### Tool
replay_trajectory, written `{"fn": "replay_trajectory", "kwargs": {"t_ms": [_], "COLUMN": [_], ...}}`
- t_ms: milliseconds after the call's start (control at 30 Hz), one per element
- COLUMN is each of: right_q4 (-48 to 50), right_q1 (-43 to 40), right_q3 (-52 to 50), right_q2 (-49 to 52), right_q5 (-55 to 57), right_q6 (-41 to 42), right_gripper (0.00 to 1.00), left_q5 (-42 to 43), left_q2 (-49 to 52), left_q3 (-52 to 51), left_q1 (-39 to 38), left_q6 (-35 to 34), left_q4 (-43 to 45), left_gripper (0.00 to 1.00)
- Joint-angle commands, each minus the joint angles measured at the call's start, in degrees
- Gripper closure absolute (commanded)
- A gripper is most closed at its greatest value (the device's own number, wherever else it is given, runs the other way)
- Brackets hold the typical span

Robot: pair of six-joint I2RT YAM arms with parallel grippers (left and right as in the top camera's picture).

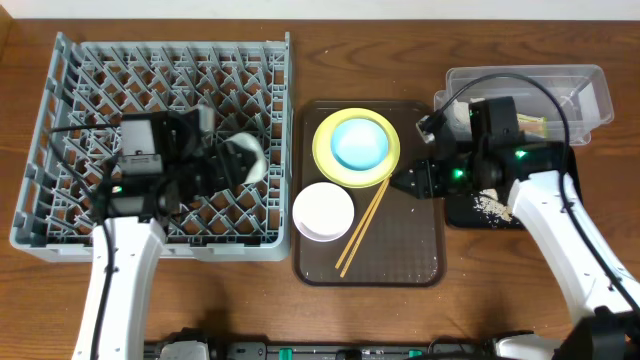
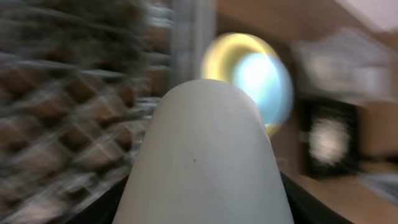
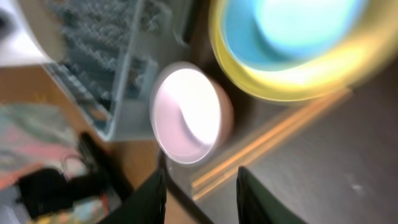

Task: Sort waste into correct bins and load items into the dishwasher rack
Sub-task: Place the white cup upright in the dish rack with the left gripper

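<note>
- Left gripper [image 1: 230,163] hangs over the dishwasher rack [image 1: 60,70], clamped on the small white cup [image 2: 205,155]; it is carried above the pegs, presumably to be set among them
- Brown tray [image 1: 400,255] sits just beside the rack; its yellow plate [image 1: 330,165] carries the light blue bowl [image 1: 360,142], with the white bowl [image 1: 323,210] and chopsticks [image 1: 362,225] alongside (none loaded yet)
- Right gripper [image 1: 408,181], jaws apart and empty, hovers at the tray's right edge; likely lining up on the plate
- Clear tub [image 1: 520,72] and black tray [image 1: 470,215], which holds the rice scraps [image 1: 492,207], lie far right; everything rests on a wooden table [image 1: 500,310], the room unseen
</note>
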Motion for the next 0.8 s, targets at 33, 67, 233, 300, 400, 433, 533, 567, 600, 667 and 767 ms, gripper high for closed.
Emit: {"fn": "replay_trajectory", "kwargs": {"t_ms": [33, 67, 233, 300, 400, 433, 533, 567, 600, 667, 767], "right_q4": [-9.01, -10.78, -12.28, -12.28, -12.31, -12.31, -12.31, -12.31, -12.33, -12.33, -12.31], "right_q1": [-0.11, -0.11, -0.11, -0.11, -0.11, -0.11, -0.11, -0.11, -0.11, -0.11, -0.11], "right_q3": [7.50, 8.31, 8.52, 8.50, 8.48, 8.48, 8.48, 8.46, 8.48, 8.48, 8.46], "right_q2": [-2.03, -2.43, -3.61, -3.56, -3.56, -3.56, -3.56, -3.56, -3.56, -3.56, -3.56], "right_q5": [15.10, 17.29, 19.06, 19.06, 19.06, 19.06, 19.06, 19.06, 19.06, 19.06, 19.06], "right_q6": [-6.58, -6.58, -6.56, -6.54, -6.56, -6.56, -6.56, -6.56, -6.56, -6.56, -6.54], "right_gripper": [0.65, 0.65, 0.64, 0.64, 0.64, 0.64, 0.64, 0.64, 0.64, 0.64, 0.64], "left_q5": [-21.53, -24.26, -30.38, -30.49, -30.47, -30.47, -30.45, -30.42, -30.40, -30.40, -28.83], "left_q2": [-1.64, -1.44, 0.59, 1.84, 4.13, 5.01, 7.96, 8.85, 9.79, 11.82, 14.75], "left_q3": [2.82, 2.82, 2.80, 2.80, 2.80, 2.80, 2.80, 2.80, 2.80, 2.80, 2.80], "left_q1": [1.16, 1.16, 1.16, 1.16, 1.14, 1.14, 1.14, 1.14, 1.14, 1.14, 1.14], "left_q6": [3.58, 3.54, 2.86, 2.86, 2.89, 2.89, 2.86, 2.86, 2.86, 2.86, 2.84], "left_q4": [-5.84, -7.65, -10.14, -9.60, -8.81, -8.44, -7.72, -7.58, -7.52, -7.48, -7.56], "left_gripper": [0.53, 0.53, 0.53, 0.53, 0.53, 0.53, 0.53, 0.53, 0.53, 0.52, 0.52]}}
